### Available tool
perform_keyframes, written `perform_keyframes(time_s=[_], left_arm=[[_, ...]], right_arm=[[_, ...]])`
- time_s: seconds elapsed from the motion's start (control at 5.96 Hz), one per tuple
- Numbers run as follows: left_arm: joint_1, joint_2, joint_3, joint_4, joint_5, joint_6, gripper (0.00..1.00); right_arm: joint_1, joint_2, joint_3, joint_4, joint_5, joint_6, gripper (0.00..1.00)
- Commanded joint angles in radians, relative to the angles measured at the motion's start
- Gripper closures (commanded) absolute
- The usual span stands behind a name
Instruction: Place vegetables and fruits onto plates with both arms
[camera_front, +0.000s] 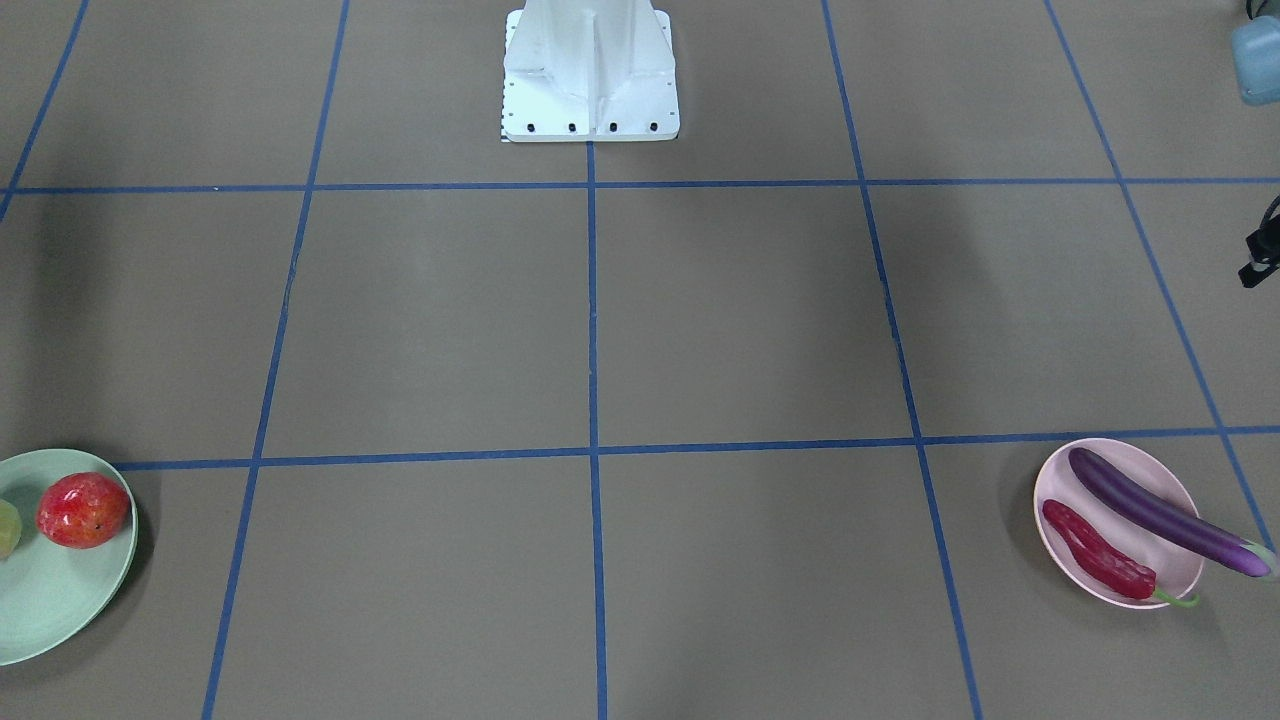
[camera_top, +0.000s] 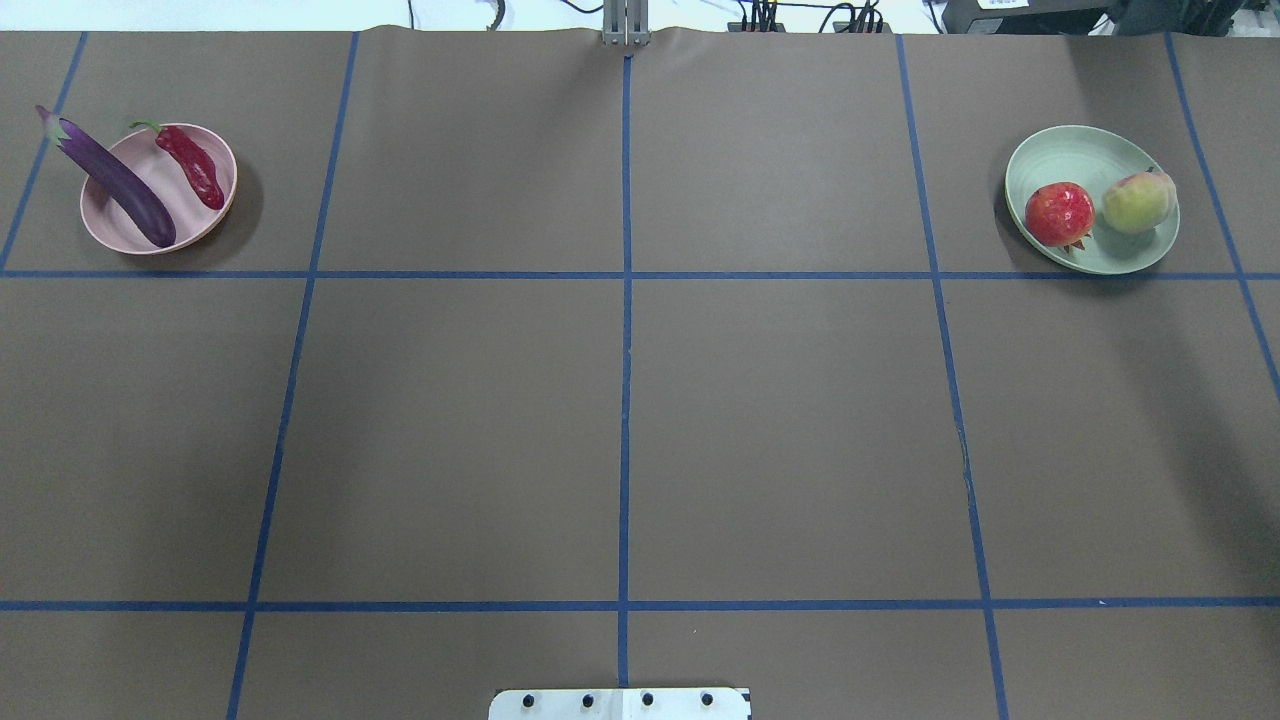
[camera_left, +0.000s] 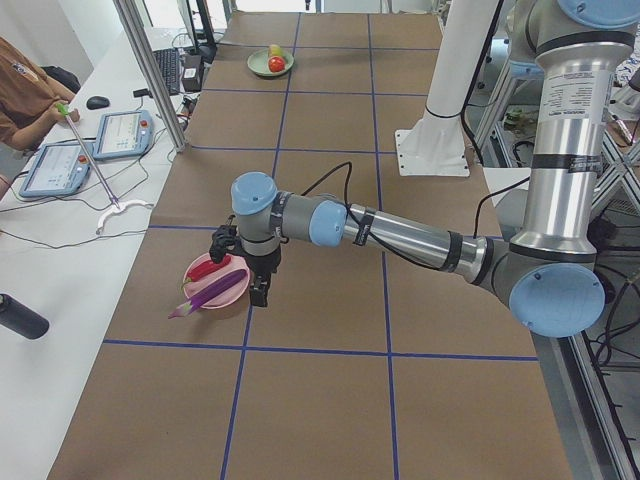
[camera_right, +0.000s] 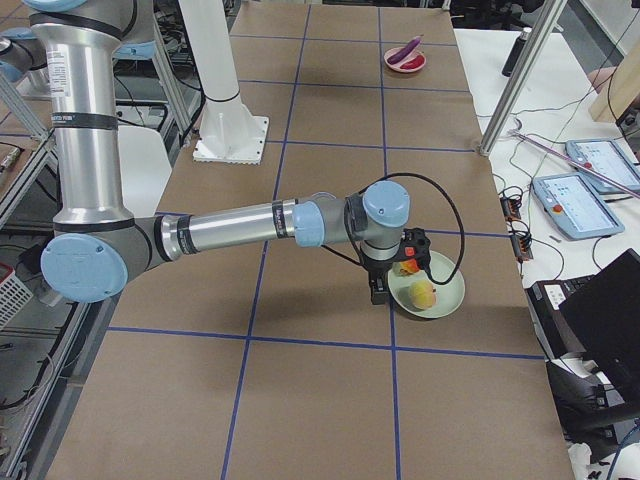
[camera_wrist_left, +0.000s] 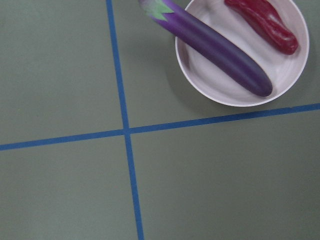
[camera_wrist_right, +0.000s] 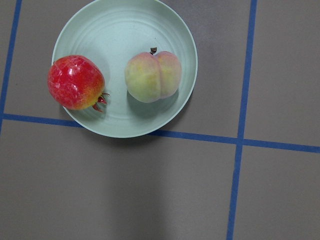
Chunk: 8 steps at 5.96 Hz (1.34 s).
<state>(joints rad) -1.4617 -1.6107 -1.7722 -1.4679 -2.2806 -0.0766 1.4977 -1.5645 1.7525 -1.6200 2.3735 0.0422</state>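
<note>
Currently we log the two plates in the far row of squares on the bench (camera_top: 780, 430), well apart, one toward each end. The wide middle squares ruled by blue tape (camera_top: 625, 400) lie between them, and the white base block (camera_front: 590, 75) stands at the robot's edge. At the robot's left end is the pink plate (camera_top: 165, 180): the eggplant (camera_top: 112, 180) lies slantwise across it, capped end jutting over the rim above the bench, and the chili pepper (camera_top: 195, 170) lies beside it, apart, stem just past the rim. Its near rim stops just short of a tape line. At the right end is the green plate (camera_top: 1090, 150): the red-orange fruit (camera_top: 1059, 213) and the peach (camera_top: 1137, 201) sit inside, close but apart, and the near rim overlaps a tape line. The left arm (camera_left: 400, 235) reaches out well above the bench, with the left claw (camera_left: 258, 292) pointing down just beside the pink plate's robot-side rim. The right arm (camera_right: 230, 228) is also well above the bench, with the right claw (camera_right: 377, 292) just beside the green plate. Both claws are parted wide, and neither has hold of anything.
</note>
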Motion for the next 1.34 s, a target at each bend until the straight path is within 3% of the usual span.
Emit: perform_keyframes(time_s=[0.0, 0.67, 0.84, 1.17], left_arm=[[-0.019, 0.008, 0.017, 0.023, -0.005, 0.009, 0.00], [-0.020, 0.025, 0.002, 0.023, -0.008, -0.022, 0.00], [-0.020, 0.025, 0.005, 0.021, -0.063, -0.055, 0.00], [-0.020, 0.025, 0.005, 0.020, -0.069, -0.081, 0.00]], right_arm=[[0.001, -0.034, 0.010, 0.002, 0.001, -0.008, 0.00], [-0.005, -0.068, 0.056, 0.003, 0.004, -0.005, 0.00], [-0.007, -0.072, 0.059, 0.003, 0.006, -0.005, 0.00], [-0.013, -0.072, 0.059, 0.003, 0.006, -0.005, 0.00]])
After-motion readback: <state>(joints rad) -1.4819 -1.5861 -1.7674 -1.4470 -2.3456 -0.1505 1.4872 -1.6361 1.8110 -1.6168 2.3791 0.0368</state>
